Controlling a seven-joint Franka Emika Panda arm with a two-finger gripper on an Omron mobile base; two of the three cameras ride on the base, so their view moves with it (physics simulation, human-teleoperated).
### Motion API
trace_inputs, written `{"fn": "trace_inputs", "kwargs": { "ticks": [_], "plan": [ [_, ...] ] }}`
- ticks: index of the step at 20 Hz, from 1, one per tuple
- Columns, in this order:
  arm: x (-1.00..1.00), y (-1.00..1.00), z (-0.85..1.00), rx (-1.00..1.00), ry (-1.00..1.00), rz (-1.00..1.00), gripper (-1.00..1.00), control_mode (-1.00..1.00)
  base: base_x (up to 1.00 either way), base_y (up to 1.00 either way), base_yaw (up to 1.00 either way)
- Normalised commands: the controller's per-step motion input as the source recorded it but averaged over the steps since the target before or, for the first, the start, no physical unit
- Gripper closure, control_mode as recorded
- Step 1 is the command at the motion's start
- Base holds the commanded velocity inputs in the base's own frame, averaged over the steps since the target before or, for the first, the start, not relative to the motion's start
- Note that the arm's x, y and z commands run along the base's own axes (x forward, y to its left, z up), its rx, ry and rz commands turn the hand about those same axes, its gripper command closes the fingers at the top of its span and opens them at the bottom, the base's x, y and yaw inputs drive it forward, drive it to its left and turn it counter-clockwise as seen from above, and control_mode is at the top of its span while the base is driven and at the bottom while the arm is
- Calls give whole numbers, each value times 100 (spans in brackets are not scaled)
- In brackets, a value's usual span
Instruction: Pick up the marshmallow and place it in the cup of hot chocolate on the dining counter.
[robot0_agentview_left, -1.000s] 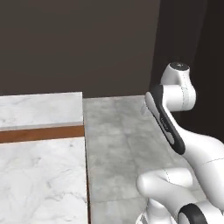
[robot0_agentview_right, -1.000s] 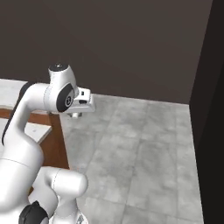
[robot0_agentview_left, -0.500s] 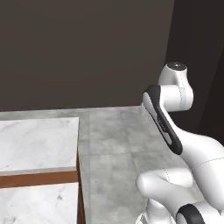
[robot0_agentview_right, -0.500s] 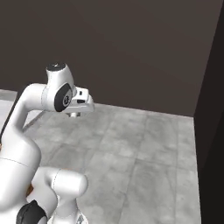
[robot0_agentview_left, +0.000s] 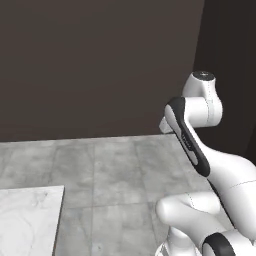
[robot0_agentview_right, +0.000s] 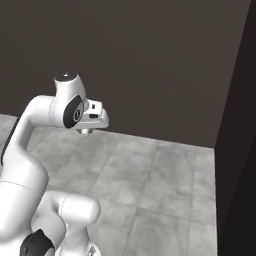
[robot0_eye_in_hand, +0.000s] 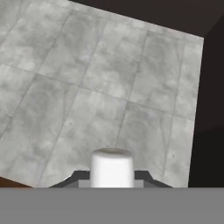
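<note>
The two-finger gripper (robot0_eye_in_hand: 112, 181) is clamped on the small white stubby cylindrical marshmallow (robot0_eye_in_hand: 112, 167), holding it upright between its dark fingertips, seemingly for carrying. Below the marshmallow lies grey tiled floor (robot0_eye_in_hand: 100, 83). A corner of the white grey-veined marble dining counter (robot0_agentview_left: 27, 220) sits well apart, left of the white arm (robot0_agentview_left: 200, 130).

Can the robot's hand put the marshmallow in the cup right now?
Probably not yet. The hand is shut on the marshmallow, but below it lies just grey floor, and only a corner of the counter shows off to the side.
</note>
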Motion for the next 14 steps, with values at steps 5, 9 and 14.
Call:
{"fn": "trace_inputs", "kwargs": {
  "ticks": [5, 9, 14],
  "plan": [
    [0, 0, 0, 0, 0, 0, 100, 100, 100, 0, 8],
    [0, 0, 0, 0, 0, 0, 100, 100, 100, 0, 29],
    [0, 0, 0, 0, 0, 0, 100, 100, 100, 0, 55]
  ]
}}
